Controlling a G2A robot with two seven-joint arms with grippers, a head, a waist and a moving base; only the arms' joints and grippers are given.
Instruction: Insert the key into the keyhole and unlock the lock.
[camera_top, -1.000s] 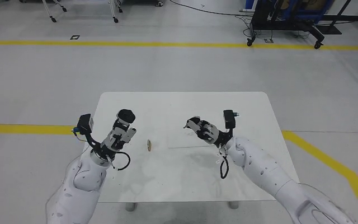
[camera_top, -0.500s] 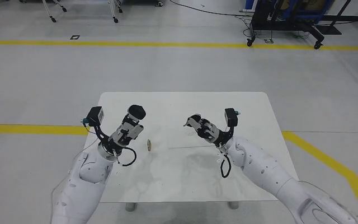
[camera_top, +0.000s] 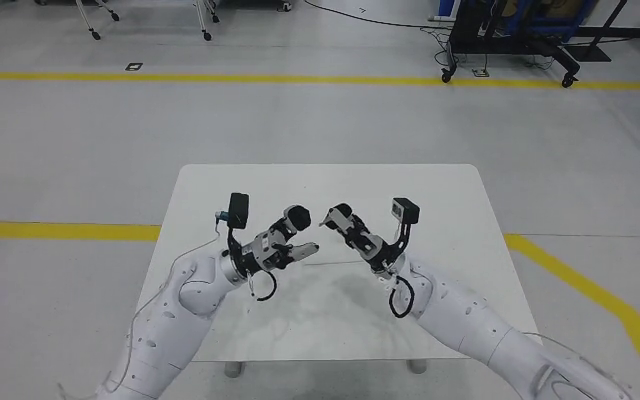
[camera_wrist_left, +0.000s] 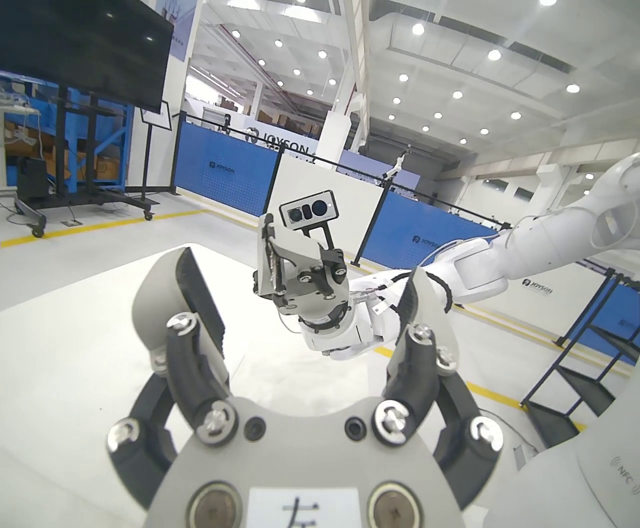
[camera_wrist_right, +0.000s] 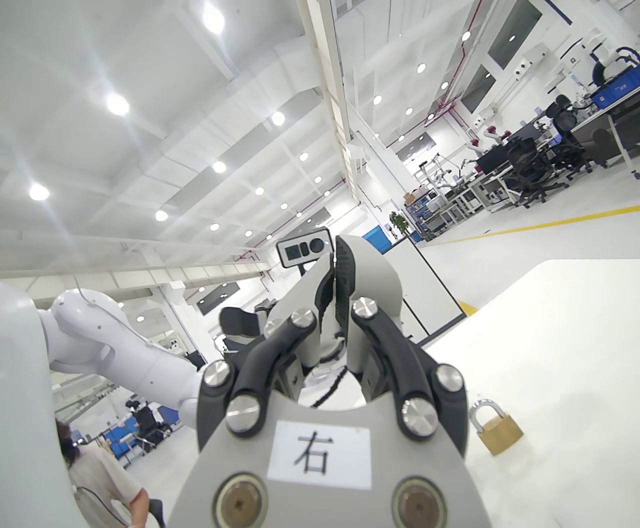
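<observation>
Right wrist view: padlock (camera_wrist_right: 496, 429) lies near the right end effector (camera_wrist_right: 334, 265), jaws together.

White table (camera_top: 440, 190), rounded corners, on pale grey floor; yellow floor line (camera_top: 300, 77) runs across beyond table; second yellow line (camera_top: 60, 230) level with table, showing at both its sides; dark wheeled frame (camera_top: 510, 45) beyond far line, cables beside it; black screen (camera_wrist_left: 85, 50) on wheeled stand; blue partition (camera_wrist_left: 225, 167) behind it; black steps (camera_wrist_left: 585, 375) near partition; office chairs (camera_wrist_right: 530, 165) at desks.
</observation>
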